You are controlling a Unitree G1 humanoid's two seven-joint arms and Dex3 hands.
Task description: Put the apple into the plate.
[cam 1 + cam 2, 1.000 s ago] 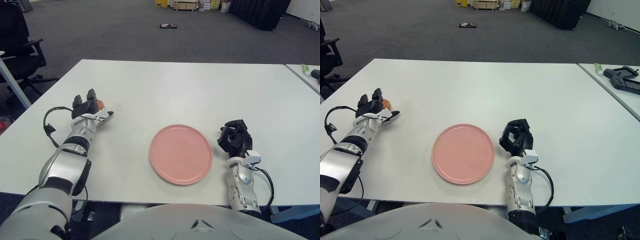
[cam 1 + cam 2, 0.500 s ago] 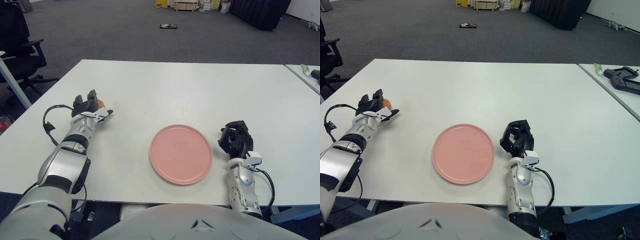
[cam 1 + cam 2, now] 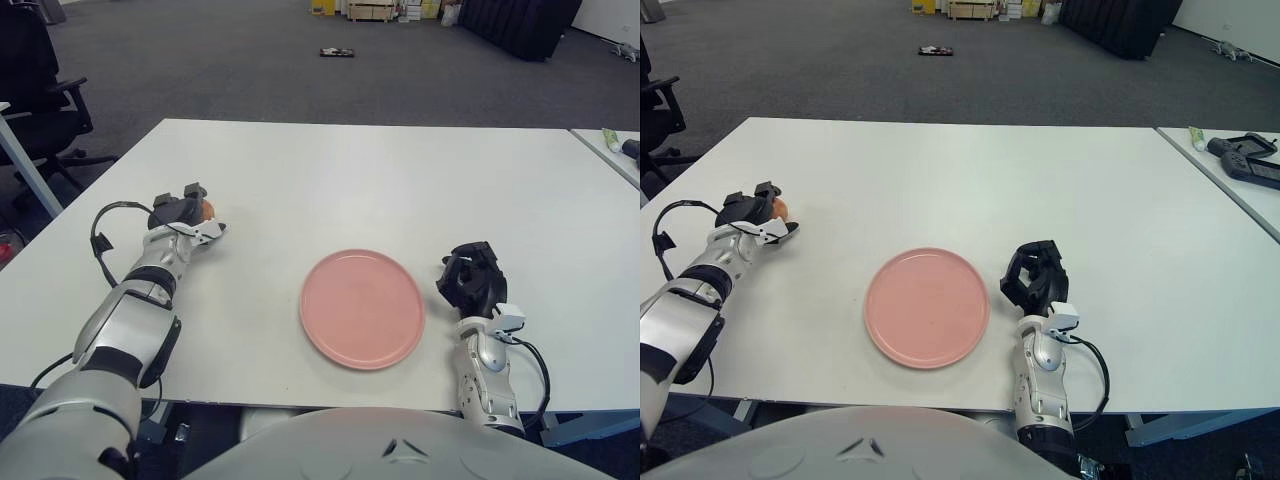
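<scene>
The left hand (image 3: 180,212) sits far out on the left side of the worktop (image 3: 350,170), its dark fingers curled over the apple (image 3: 205,209), of which only an orange-red sliver shows at the far side of the fingers. The fingers look closed around the fruit, and the apple seems to be low, at or just above the worktop, so this reads as the grasp being secured before any lift. The plate (image 3: 362,308) lies flat near the front edge, well apart from the apple and to its right, which means the arm has to carry the fruit across and toward the body to reach it. The right hand (image 3: 473,280) rests just beside the plate's right rim, fingers curled in and holding nothing; it looks parked, out of the path.

By count: one apple, one pink plate with nothing on it, two hands. The apple is not yet in the plate.
</scene>
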